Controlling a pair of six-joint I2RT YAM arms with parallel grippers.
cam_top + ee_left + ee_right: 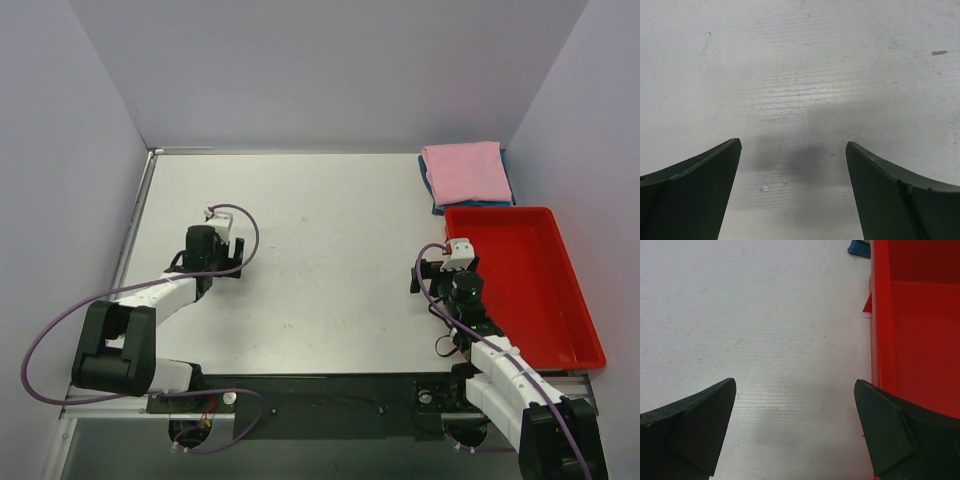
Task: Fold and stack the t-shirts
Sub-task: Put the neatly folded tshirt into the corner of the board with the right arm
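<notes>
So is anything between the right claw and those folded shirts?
Nothing squarely: bare table leads from the right gripper to the pink shirt stacked on the teal shirt. The red tray only flanks that path on its right.

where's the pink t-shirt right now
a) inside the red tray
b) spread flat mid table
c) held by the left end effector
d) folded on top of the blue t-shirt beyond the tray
d: the pink t-shirt lies folded on the teal blue t-shirt, just beyond the far end of the red tray.
</notes>
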